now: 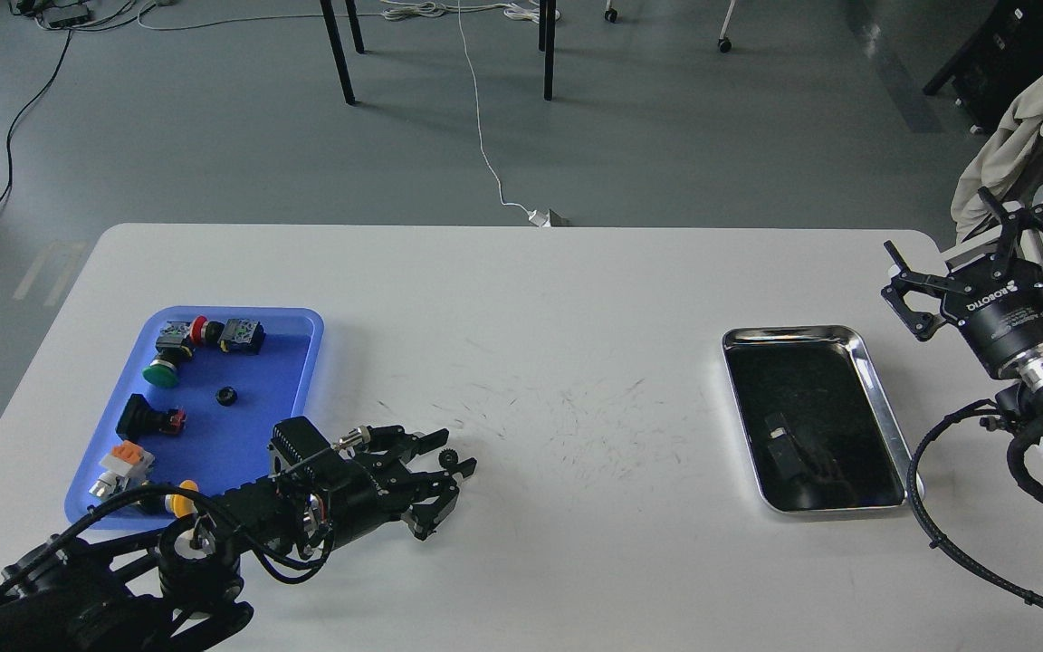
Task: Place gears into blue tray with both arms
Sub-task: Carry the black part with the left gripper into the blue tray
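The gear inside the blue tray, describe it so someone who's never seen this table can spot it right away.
Find the blue tray at the table's left end. Near its middle, on bare blue floor, lies the gear: a tiny black toothed wheel. The push-buttons around it are far bigger, with coloured caps.

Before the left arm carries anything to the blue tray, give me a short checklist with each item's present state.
1. Gear at the left gripper: a small black gear sits at its fingers, right of the blue tray. Ok.
2. Grip secure: whether the fingers clamp the gear or only touch it, cannot tell.
3. Tray has free floor: one gear in the tray and several push-buttons lie there, with bare blue between them. Ok.
4. Right gripper out of the way: open, at the table's far right, beyond the silver tray. Ok.
5. Other gears loose on the table: none seen. Ok.
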`<state>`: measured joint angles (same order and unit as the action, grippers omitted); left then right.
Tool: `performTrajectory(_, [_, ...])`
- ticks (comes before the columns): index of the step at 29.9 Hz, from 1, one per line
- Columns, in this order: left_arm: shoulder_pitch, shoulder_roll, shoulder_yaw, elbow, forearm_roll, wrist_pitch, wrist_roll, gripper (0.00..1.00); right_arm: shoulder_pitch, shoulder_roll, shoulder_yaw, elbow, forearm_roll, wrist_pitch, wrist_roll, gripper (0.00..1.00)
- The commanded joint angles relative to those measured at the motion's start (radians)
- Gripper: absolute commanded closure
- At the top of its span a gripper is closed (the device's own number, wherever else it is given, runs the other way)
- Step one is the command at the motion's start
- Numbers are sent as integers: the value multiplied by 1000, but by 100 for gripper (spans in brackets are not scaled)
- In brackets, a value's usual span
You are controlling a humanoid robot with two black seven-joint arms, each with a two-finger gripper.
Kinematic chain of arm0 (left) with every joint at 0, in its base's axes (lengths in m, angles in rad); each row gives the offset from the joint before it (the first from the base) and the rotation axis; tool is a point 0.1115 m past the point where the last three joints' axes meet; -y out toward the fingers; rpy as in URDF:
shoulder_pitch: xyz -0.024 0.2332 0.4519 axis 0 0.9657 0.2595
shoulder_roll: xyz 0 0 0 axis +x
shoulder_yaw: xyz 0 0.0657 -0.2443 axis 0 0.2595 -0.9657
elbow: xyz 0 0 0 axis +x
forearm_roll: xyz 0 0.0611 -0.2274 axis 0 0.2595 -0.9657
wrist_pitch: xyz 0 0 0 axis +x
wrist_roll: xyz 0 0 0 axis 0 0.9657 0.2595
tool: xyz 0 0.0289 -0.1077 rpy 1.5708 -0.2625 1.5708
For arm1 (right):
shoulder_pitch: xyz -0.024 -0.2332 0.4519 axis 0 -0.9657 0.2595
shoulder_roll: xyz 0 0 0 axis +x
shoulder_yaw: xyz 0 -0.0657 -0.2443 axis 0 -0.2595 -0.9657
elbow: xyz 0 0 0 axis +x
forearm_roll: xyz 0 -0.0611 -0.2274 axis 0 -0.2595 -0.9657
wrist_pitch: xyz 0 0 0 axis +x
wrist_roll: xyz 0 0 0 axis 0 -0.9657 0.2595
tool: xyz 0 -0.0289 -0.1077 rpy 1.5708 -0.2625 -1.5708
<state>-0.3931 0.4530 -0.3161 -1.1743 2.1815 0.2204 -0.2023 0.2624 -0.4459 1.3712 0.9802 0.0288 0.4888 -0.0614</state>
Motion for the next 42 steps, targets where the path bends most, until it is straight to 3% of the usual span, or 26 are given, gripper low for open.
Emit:
performTrajectory(1, [6,3,2,1,0,-1,-6,79,0,-1,0,0,0,0,0,3])
performTrajectory(5, [14,22,-4,-1,0,3,-5,92,0,1,0,0,0,0,0,3])
performTrajectory(9, [13,74,-15,-19,0,56,-5,93,0,1,0,0,0,0,0,3])
performTrajectory(15, [-15,246,-75,-152,0,59,-6,93,0,1,0,0,0,0,0,3])
performTrajectory(22, [-30,438,-60,-116,-161,65,-89,93,0,1,-1,2,0,0,0,3])
performTrajectory(25, [-13,447,-58,-38,-189,109,-127,93,1,1,-1,2,0,0,0,3])
performTrajectory(30, [37,437,-57,87,-218,148,-153,92,1,3,-3,2,0,0,0,3])
performTrajectory(42, [86,392,-57,91,-233,157,-154,92,12,3,-3,0,-1,0,0,3])
